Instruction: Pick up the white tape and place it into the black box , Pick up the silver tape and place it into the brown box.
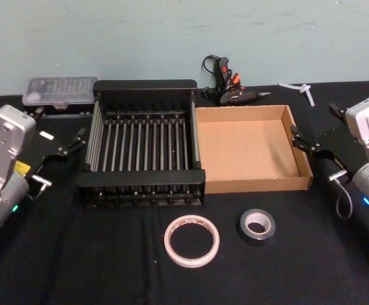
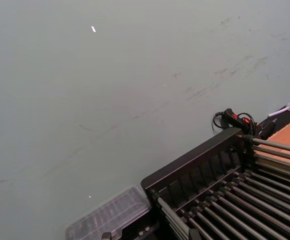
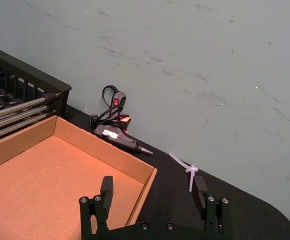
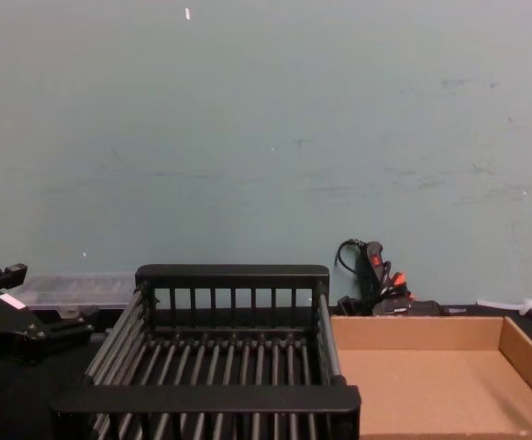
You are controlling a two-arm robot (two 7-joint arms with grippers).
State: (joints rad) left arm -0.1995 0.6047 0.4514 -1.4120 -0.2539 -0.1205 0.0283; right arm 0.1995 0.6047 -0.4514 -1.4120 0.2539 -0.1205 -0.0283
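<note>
White tape [image 1: 192,241] and silver tape [image 1: 257,225] flat on the near desk [image 1: 76,254], black box [image 1: 143,149] left of brown box [image 1: 251,149], left tool [image 1: 75,143] and right tool [image 1: 306,142] both released, flanking the boxes

2 tape rolls: 1 white tape [image 1: 192,240] and 1 silver tape [image 1: 257,225]. 2 boxes: 1 black box [image 1: 143,147], 1 brown box [image 1: 251,149]. 1 glue gun [image 1: 230,88], 1 clear case [image 1: 60,91], 2 grippers: left [image 1: 71,146], right [image 1: 306,143].
</note>
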